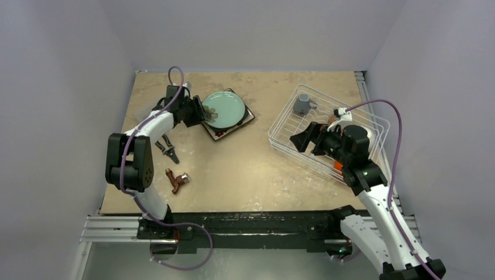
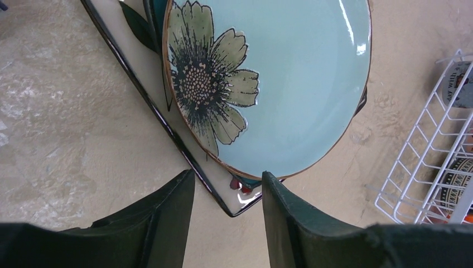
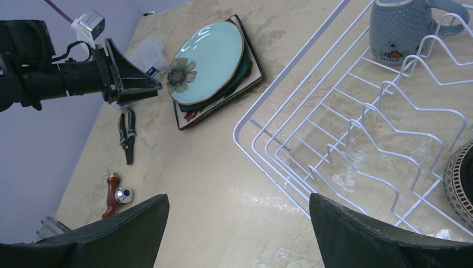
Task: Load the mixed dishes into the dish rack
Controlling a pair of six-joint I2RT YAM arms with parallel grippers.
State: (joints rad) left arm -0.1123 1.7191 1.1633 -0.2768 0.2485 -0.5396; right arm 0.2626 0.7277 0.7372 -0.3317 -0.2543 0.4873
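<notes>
A round teal plate [image 1: 223,109] [image 2: 301,84] with a painted flower lies on top of a square dark-rimmed plate [image 1: 247,119] [image 2: 151,84] at the table's back left. A darker teal edge shows between them. My left gripper [image 1: 201,114] [image 2: 228,174] is at the stack's left side. Its jaws are partly open, hover at the stack's left edge and pinch nothing. The white wire dish rack [image 1: 280,125] [image 3: 290,139] stands at the right, with a pale blue mug [image 1: 302,104] [image 3: 399,28] and a dark patterned bowl [image 3: 460,176] inside. My right gripper [image 1: 300,140] [image 3: 239,196] hovers wide open and empty over the rack's near-left edge.
Black-handled pliers [image 1: 169,147] [image 3: 127,134] and a red-brown pipe fitting [image 1: 177,181] [image 3: 114,201] lie on the table to the left, in front of the plates. The rack's corner [image 2: 424,167] shows at the right of the left wrist view. Walls close in the table on three sides.
</notes>
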